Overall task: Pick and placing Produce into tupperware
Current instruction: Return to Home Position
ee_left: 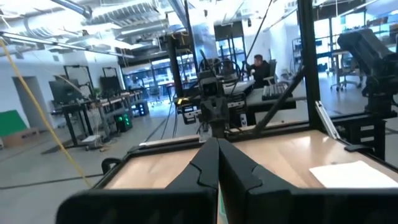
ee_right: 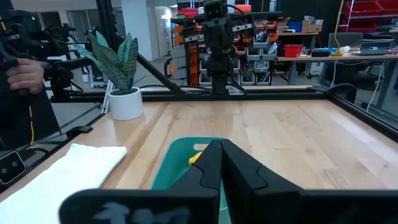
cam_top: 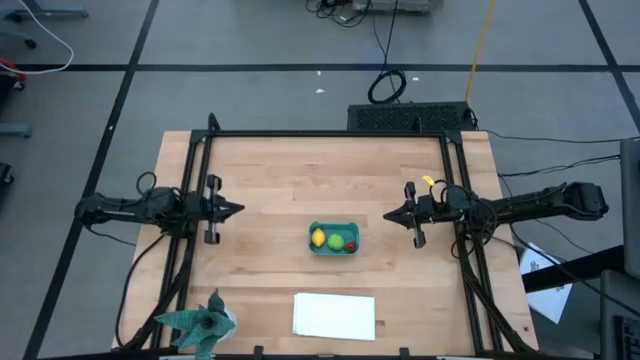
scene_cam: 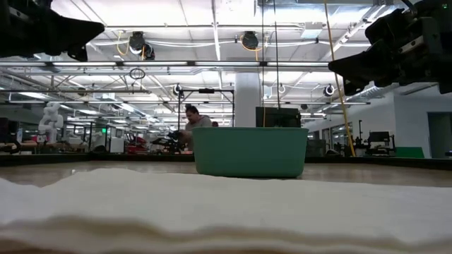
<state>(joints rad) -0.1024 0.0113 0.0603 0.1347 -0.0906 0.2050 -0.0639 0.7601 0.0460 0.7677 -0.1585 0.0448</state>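
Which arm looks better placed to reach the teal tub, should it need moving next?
Right, probably: the right gripper sits nearer the tub than the left gripper; both are shut and empty.

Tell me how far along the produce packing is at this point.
Done: the lemon, green fruit and red fruit all lie inside the tupperware. In hand: nothing; the left pincer and right pincer are shut and empty, hanging above the table on either side of it. Left: no produce shows outside, so probably only the return home.

Matt wooden table (cam_top: 300, 170) (smooth plastic tupperware (cam_top: 334, 225))
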